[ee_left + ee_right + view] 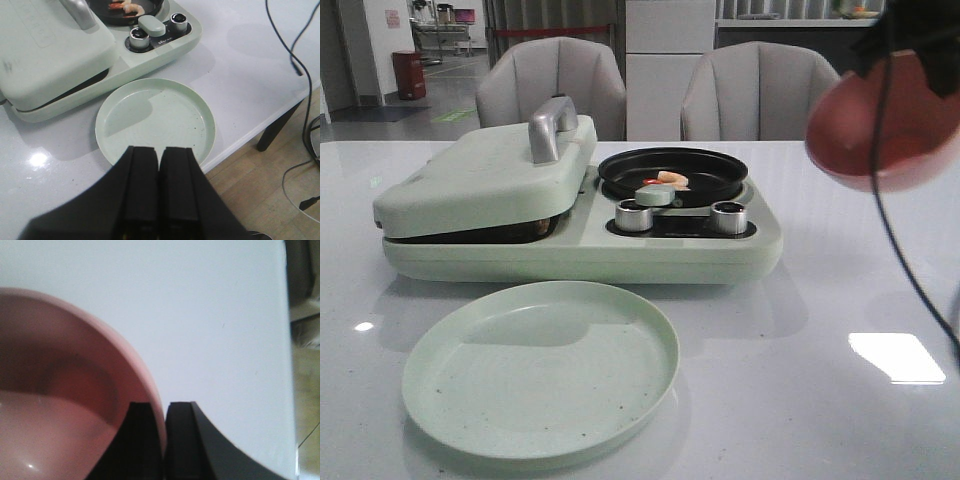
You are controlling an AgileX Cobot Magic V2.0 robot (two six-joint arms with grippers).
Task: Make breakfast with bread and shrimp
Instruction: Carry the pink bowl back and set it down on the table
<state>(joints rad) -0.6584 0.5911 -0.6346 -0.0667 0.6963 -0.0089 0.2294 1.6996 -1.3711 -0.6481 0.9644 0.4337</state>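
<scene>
- Left gripper (159,200): fingers pressed together, nothing between them, hovering above the near table edge. Seen only in its own wrist view.
- Green plate (542,368): at 6 o'clock of the table (840,260), bare, just in front of the cooker and not touching it. In the left wrist view the plate (156,120) sits just beyond the fingertips.
- Right gripper (164,440): clamped on the rim of the pink bowl (60,390), one finger inside the wall, one outside. In the front view the bowl (885,125) is up in the air at 2 o'clock, tilted, a black cable (910,250) hanging in front of it. Gripper itself is lost in the dark there.
- Breakfast maker (580,215): pale green, centre of the table at 12 o'clock from the plate. Left half: hinged lid (485,175) with a grey handle (550,125), almost down, dark gap under its front edge. Cannot tell what lies under it; no bread visible in any view.
- Two silver knobs (635,216) on the front right, a green pan handle between them.
- Black pan (672,172): on the right half of the cooker.
- Shrimp (672,180): in the pan, near its front edge, red bit beside it. Also visible in the left wrist view (131,6).
- Two grey chairs (755,90) behind the table.
</scene>
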